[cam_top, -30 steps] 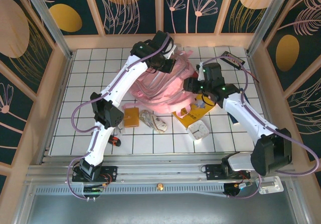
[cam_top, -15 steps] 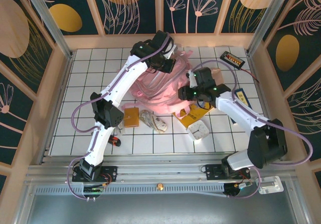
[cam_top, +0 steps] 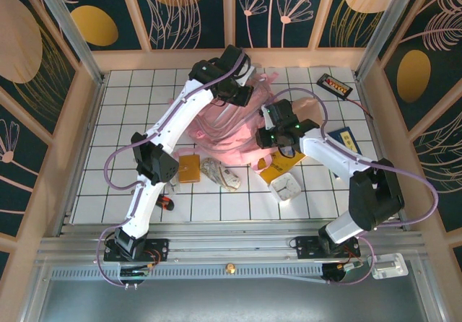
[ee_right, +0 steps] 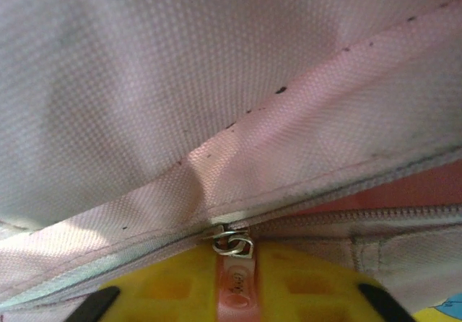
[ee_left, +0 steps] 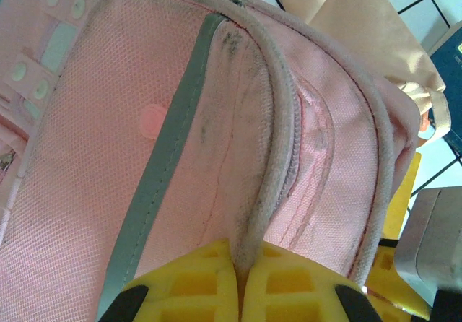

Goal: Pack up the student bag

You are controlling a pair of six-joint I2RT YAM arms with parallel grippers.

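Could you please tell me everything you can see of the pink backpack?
The large pink fabric backpack lies slumped on the white tiled table between the two arms. Its cloth looks woven and mesh-like, with a grey reflective strip, grubby corded piping, snap studs and dirt specks. The left gripper pinches a piping ridge between its yellow fingers. The right gripper holds the pink zip pull tab.

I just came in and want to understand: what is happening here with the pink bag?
Two robot arms work on the bag. The left gripper is shut on its piped seam. The right gripper has the zipper pull between its fingers and seems to pinch it. A yellow book lies on the table beside the bag, not yet packed.
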